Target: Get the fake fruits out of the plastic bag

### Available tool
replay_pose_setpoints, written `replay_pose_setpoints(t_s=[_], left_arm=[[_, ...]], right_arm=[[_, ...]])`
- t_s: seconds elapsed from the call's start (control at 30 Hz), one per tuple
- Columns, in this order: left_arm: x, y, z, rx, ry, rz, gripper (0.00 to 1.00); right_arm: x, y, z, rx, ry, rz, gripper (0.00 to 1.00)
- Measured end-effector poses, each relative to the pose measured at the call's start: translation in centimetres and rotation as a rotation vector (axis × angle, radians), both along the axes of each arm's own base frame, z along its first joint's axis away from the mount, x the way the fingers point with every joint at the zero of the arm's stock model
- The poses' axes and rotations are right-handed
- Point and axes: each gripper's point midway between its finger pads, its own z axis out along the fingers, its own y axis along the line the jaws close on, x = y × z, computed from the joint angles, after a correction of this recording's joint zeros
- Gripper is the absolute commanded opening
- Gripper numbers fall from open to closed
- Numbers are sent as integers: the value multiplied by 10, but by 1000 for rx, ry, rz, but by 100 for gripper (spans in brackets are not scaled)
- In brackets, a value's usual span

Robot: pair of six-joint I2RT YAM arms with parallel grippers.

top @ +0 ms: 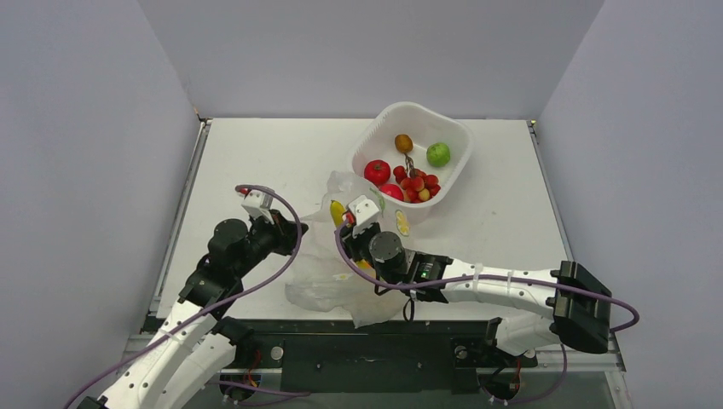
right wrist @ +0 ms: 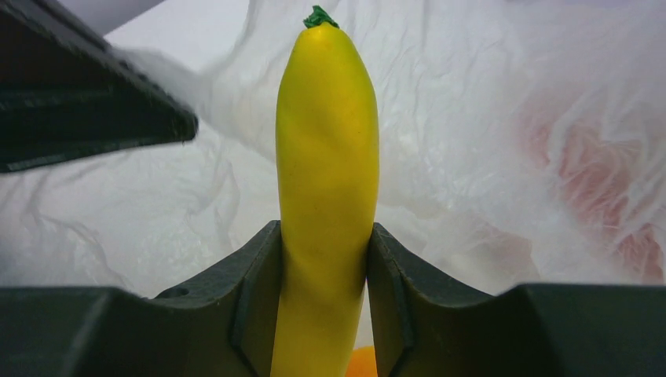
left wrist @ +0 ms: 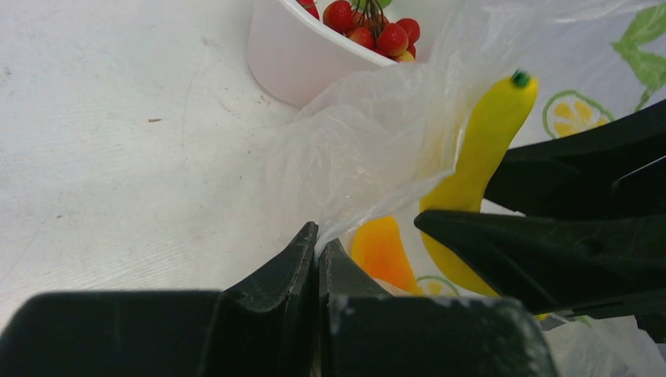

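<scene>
Plainly the right claw (right wrist: 323,243) is clenched around the lower half of a yellow fake fruit (right wrist: 326,118), centre frame at the mouth of the plastic bag (left wrist: 369,133). The fruit is probably light, stiff and slippery. The left claw (left wrist: 318,245) pinches the flimsy bag's edge.

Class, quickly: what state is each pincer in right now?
Left pincer: closed, pinching the plastic bag at its edge.
Right pincer: closed around the long yellow fake fruit.

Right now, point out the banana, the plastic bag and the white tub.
banana (right wrist: 326,157), right wrist view, mid-body.
plastic bag (left wrist: 369,133), left wrist view, crumpled edge.
white tub (top: 422,119), top external view, far inner wall.
</scene>
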Motion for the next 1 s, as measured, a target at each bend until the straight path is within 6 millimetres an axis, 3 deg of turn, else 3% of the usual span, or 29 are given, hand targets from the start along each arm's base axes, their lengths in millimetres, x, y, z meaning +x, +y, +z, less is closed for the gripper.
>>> replay_pose_setpoints(t_s=[0.27,0.6,0.8,1.0], left_arm=[[-8,-6,-22,90,55,-90,0],[-5,-18,-13,111,57,-167,0],[-12,-7,14,78,-39,-123,0],[-27,1,45,11,-126,-103,0]], right_arm=[[5,24,48,89,-61,42,0],[25,54,111,268,-146,35,0],[60,56,152,346,-208,-142,0],[88,51,174,357,-251,-312,0]])
